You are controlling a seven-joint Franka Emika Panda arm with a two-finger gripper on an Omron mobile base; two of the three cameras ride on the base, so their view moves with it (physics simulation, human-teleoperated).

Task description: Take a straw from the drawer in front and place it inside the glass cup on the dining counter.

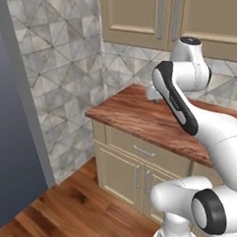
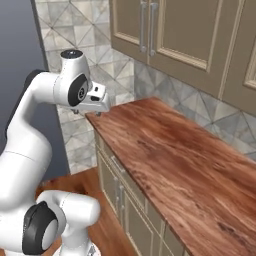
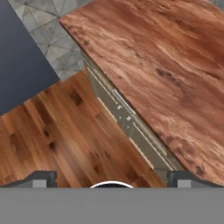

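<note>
Up high, my gripper [image 2: 95, 111] hangs above the near left corner of the counter [image 2: 175, 160], its two fingers spread wide with nothing between them. From the right base view I see my hand side-on against the tiled wall [image 2: 60, 30]; from the left base view my own arm covers most of it. Looking down along the fingers [image 3: 43, 178], I see what the base cameras give less plainly: the closed drawer [image 3: 124, 118] edge-on under the countertop's lip, its slim silver handle [image 3: 119, 97] running along the front. The left base view shows that drawer [image 1: 144, 151] face-on above two cabinet doors [image 1: 118, 174]. Beige wall cabinets [image 2: 165, 30] hang above, and a wooden floor [image 3: 57, 131] lies below
</note>
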